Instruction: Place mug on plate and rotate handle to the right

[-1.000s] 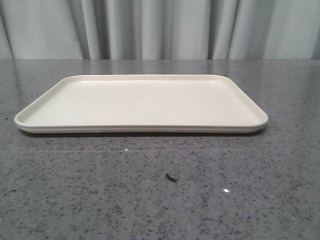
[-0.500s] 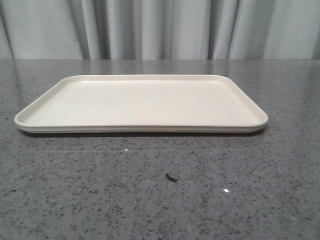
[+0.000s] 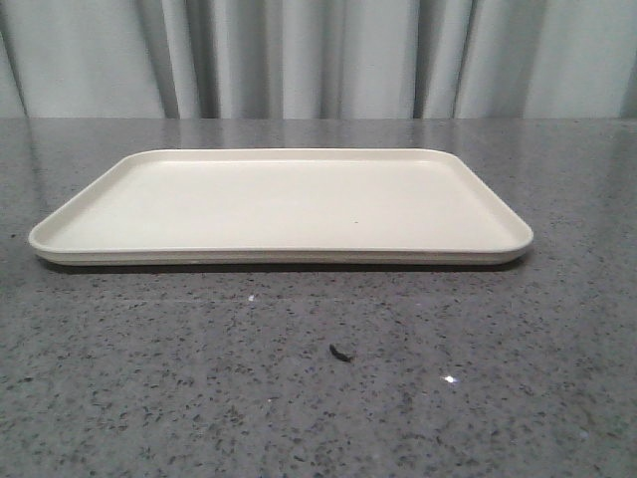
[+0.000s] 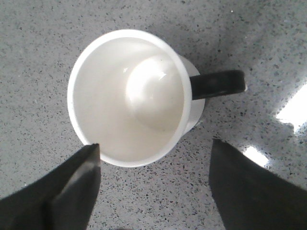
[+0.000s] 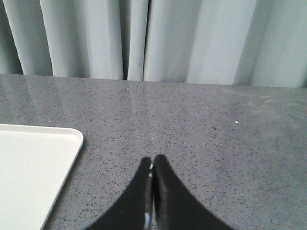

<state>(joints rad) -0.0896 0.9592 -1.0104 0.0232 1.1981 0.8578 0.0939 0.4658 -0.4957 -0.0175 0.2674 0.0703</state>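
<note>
The left gripper (image 4: 153,179) hangs spread wide above the upright mug (image 4: 129,96), its black handle (image 4: 218,84) free, on the grey speckled countertop (image 3: 498,398). The right gripper (image 5: 152,179) is pressed closed, beside the bare cream plate (image 3: 279,204). A dark fleck (image 3: 340,353) lies nearby.
</note>
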